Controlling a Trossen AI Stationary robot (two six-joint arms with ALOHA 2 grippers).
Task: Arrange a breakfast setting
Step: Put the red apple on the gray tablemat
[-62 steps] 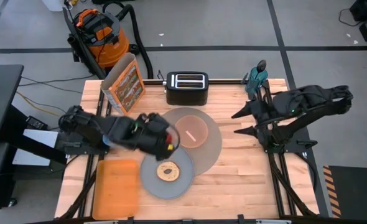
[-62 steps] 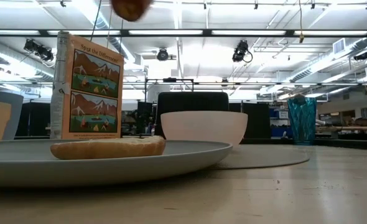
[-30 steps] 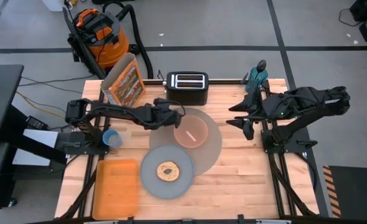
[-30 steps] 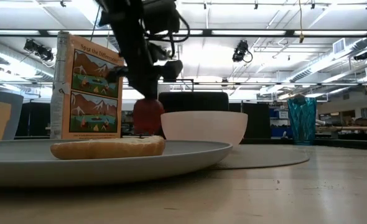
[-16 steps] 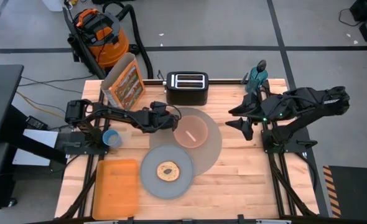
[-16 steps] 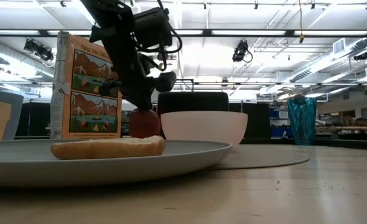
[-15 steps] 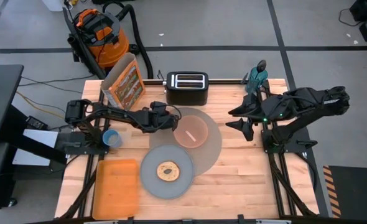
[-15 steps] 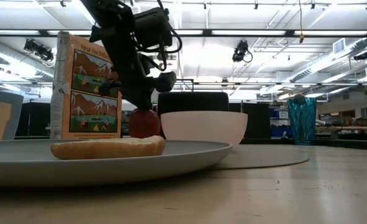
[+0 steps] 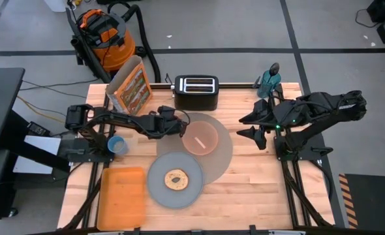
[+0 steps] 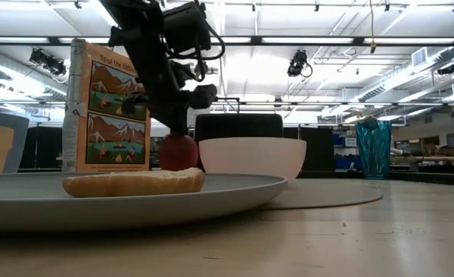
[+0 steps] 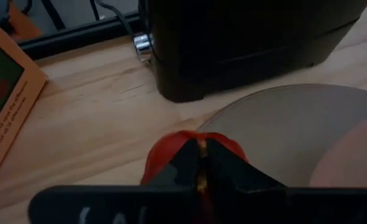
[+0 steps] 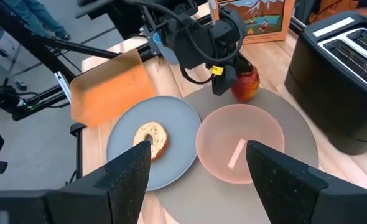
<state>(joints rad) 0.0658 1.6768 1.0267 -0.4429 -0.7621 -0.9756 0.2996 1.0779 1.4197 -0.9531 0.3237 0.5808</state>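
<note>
The red apple (image 10: 178,152) sits at the far-left edge of the grey-brown mat (image 9: 220,156), beside the pink bowl (image 9: 200,138). My left gripper (image 11: 200,155) is shut right over the apple's top. The apple also shows in the right wrist view (image 12: 247,84); in the high view the gripper hides it. The grey plate (image 9: 160,189) overlaps the mat's near-left edge. The blue cup (image 9: 117,145) stands at the table's left. A pale strip (image 12: 236,152) lies in the bowl. My right gripper (image 12: 199,149) is open and empty above the table's right side. My left gripper has its shut fingertips (image 10: 178,131) on the apple's top (image 11: 171,142), coming down at a slant from the table's left. The fingers hide the exact spot between them. The apple stands upright with its bottom down at the mat's edge.
A bagel (image 9: 175,179) lies on the plate. A black toaster (image 9: 196,91) and a picture box (image 9: 130,88) stand at the far edge. An orange tray (image 9: 121,196) lies near left. A teal object (image 9: 269,81) stands at the far right corner.
My left gripper has come down with the apple hanging below its fingertips and has moved toward the table's far edge. The apple, which hung high above the table, now rests at the mat's edge beside the bowl. The fingers have stayed shut.
</note>
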